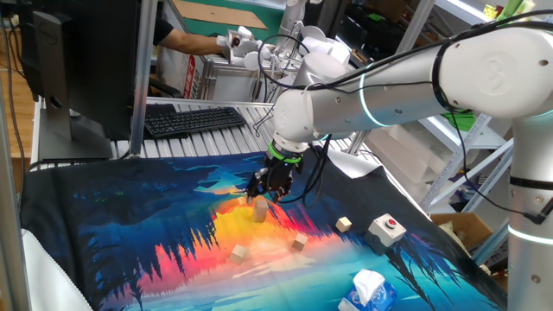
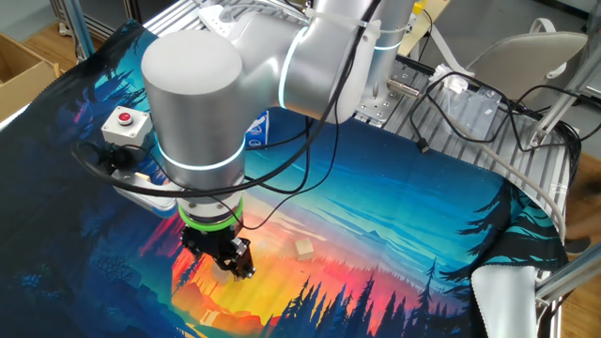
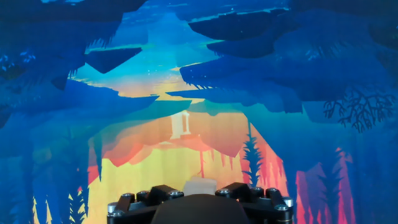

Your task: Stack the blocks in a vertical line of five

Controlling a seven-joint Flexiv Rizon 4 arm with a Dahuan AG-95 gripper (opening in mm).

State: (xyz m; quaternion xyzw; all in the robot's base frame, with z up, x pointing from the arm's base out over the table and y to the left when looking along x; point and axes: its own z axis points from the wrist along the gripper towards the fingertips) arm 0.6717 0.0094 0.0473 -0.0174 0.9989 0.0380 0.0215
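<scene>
My gripper (image 1: 262,195) hangs low over the middle of the painted cloth, fingers pointing down and spread, so it is open. Right below it stands a pale wooden block (image 1: 259,211); it looks tall, and whether it rests on another block I cannot tell. In the hand view that block (image 3: 199,185) shows between the two dark fingers (image 3: 158,191). Three more blocks lie loose: one at the front (image 1: 238,253), one to its right (image 1: 298,244), one further right (image 1: 344,225). In the other fixed view the gripper (image 2: 235,266) hides the block below it, and one loose block (image 2: 303,248) lies beside it.
A white box with a red button (image 1: 386,227) sits right of the loose blocks, and a blue-and-white carton (image 1: 367,290) stands at the front right edge. A keyboard (image 1: 194,119) lies beyond the cloth at the back. The arm's cables hang close to the gripper.
</scene>
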